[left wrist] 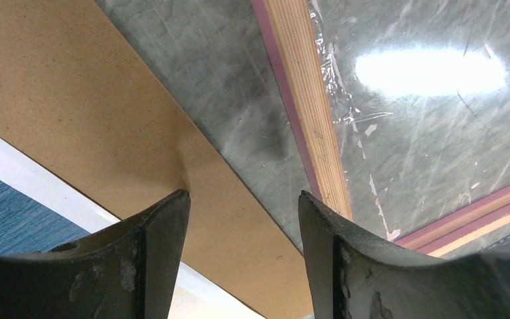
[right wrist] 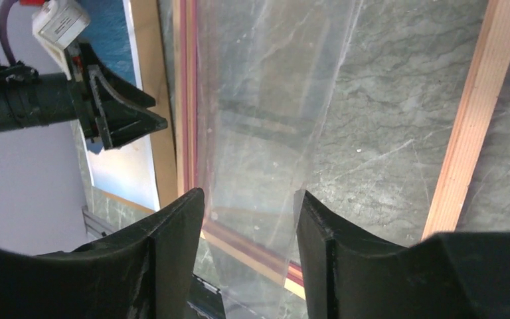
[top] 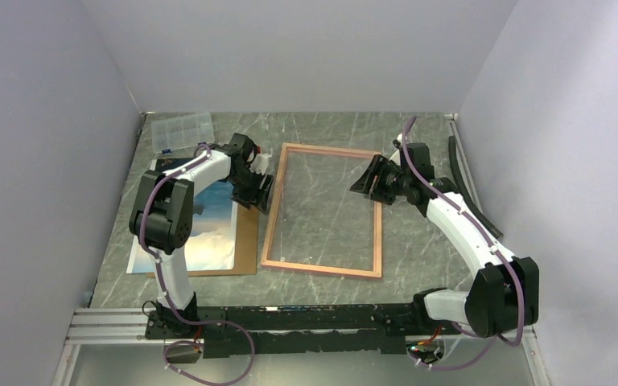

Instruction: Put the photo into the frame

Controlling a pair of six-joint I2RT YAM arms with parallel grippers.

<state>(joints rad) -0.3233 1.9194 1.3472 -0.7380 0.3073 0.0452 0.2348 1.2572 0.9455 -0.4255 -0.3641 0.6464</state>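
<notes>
**Photo beside frame, fingers spread**

The frame (top: 322,268) is lying tan side up on the desk (top: 418,249). Left of it, the photo (top: 213,237) is resting picture-up on a brown board (top: 247,241). The left fingers (left wrist: 159,232) are hovering spread over the board's edge, gripping nothing. The right fingers (right wrist: 172,232) are hanging spread above the frame's far right part, with a clear sheet between them

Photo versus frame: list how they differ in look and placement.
The photo is a solid print of sea and sky; the frame is a thin wood-coloured border around a clear pane. The photo lies on the brown backing board; the frame lies directly on the table. The photo sits left, the frame centre. Both are flat rectangles.
</notes>
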